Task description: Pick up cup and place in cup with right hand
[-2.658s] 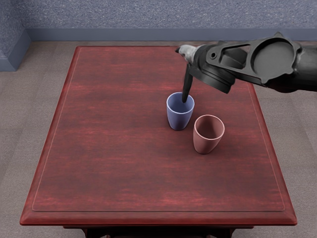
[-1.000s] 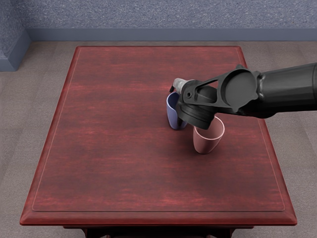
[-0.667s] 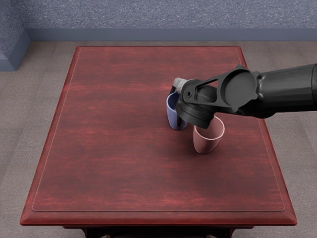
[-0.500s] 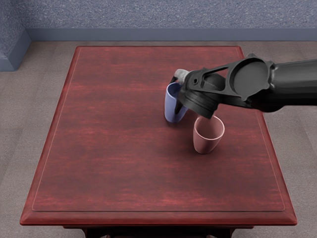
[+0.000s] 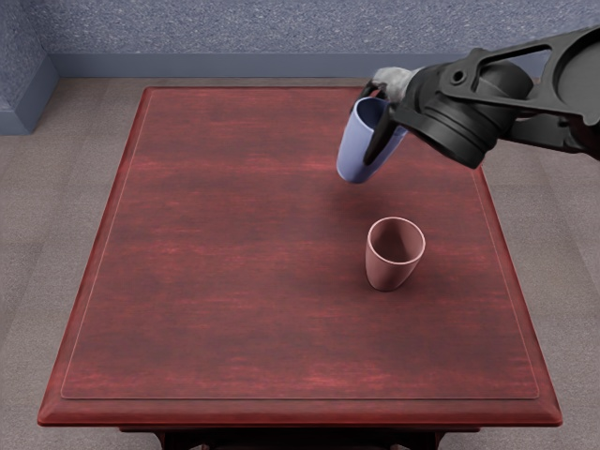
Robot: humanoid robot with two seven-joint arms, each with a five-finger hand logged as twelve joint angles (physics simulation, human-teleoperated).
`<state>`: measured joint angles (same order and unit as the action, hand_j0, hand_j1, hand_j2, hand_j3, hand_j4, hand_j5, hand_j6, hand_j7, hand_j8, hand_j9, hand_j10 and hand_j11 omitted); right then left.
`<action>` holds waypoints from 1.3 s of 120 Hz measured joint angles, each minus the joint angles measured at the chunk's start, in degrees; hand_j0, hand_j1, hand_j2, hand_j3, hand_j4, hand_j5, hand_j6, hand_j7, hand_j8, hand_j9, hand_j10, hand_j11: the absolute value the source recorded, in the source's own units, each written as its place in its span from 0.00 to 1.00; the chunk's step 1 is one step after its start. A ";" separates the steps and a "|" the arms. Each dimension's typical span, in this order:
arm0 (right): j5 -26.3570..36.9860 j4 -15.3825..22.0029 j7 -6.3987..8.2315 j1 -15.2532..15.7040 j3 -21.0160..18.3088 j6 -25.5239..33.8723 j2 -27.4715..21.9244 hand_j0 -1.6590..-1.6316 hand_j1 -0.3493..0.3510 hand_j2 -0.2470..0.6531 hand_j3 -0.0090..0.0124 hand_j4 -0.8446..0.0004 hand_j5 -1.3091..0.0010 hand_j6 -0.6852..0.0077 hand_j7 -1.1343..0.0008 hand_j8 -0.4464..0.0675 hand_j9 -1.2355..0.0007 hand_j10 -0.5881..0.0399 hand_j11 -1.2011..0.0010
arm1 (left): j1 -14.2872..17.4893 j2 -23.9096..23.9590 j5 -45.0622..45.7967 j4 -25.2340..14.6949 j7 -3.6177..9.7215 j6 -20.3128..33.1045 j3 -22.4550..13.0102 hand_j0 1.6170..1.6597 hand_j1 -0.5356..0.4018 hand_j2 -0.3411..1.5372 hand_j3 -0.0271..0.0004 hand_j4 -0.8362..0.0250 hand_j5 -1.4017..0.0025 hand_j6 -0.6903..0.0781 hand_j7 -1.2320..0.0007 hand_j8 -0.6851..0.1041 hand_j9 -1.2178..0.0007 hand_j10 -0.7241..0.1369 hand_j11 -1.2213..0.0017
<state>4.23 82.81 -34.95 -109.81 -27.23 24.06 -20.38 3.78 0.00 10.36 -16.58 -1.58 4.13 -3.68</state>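
My right hand (image 5: pixel 382 114) grips blue cup (image 5: pixel 361 143), tilted, clear of the table (image 5: pixel 216 253), upper right of frame. Pink cup (image 5: pixel 394 255) upright, below it toward frame bottom; I'd bring blue over that mouth, straighten, lower.

Blue cup (image 5: pixel 355 150), dusky pink cup (image 5: pixel 387 272), table (image 5: pixel 225 281) — red, streaked darker

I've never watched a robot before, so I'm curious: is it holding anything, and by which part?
Yes: the right hand grips the tapered blue cup by its upper wall, near the rim.
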 joint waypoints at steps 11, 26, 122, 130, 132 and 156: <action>-0.32 3.74 0.01 -1.63 -1.04 0.04 -2.97 0.44 0.69 0.31 0.57 0.70 0.13 0.81 0.15 0.81 0.14 0.59 0.10 | 0.00 0.00 0.00 0.00 0.00 0.00 0.00 0.96 0.94 0.18 0.98 0.97 0.99 0.89 1.00 0.86 1.00 0.84 0.99; -0.49 7.49 -0.02 -2.89 -1.50 -0.43 -6.74 0.35 0.66 0.29 0.56 0.69 0.13 0.79 0.15 0.77 0.15 0.57 0.11 | 0.00 0.00 0.00 0.00 0.00 0.00 0.00 0.96 0.94 0.18 0.98 0.97 0.99 0.89 1.00 0.86 1.00 0.84 0.99; -2.84 17.09 -0.03 -6.65 -3.05 -9.82 -18.34 0.25 0.75 0.40 0.54 0.73 0.12 0.83 0.15 0.82 0.15 0.60 0.11 | 0.00 0.00 0.00 -0.01 0.00 0.00 0.00 0.96 0.94 0.18 0.98 0.97 0.99 0.89 1.00 0.86 1.00 0.84 0.99; -2.98 17.11 -0.03 -6.88 -3.06 -11.08 -18.95 0.25 0.75 0.40 0.54 0.73 0.12 0.83 0.15 0.82 0.16 0.60 0.11 | 0.00 0.00 0.00 0.01 0.00 0.00 -0.01 0.96 0.94 0.18 0.98 0.97 0.99 0.89 1.00 0.86 1.00 0.84 0.99; -3.01 17.12 -0.03 -7.00 -3.06 -11.46 -19.16 0.25 0.75 0.40 0.55 0.73 0.12 0.83 0.15 0.82 0.16 0.60 0.11 | 0.00 0.00 0.00 0.00 0.00 0.00 -0.01 0.96 0.94 0.18 0.98 0.97 0.99 0.89 1.00 0.86 1.00 0.84 0.99; -3.93 17.14 -0.03 -8.30 -3.08 -14.73 -20.34 0.25 0.75 0.40 0.54 0.73 0.12 0.83 0.15 0.82 0.16 0.60 0.11 | 0.00 0.00 0.00 0.00 0.00 0.00 0.00 0.96 0.94 0.18 0.98 0.97 0.99 0.89 1.00 0.86 1.00 0.84 0.99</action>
<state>0.30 99.95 -34.98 -118.11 -30.31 9.34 -40.72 3.78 0.00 10.37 -16.58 -1.58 4.13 -3.69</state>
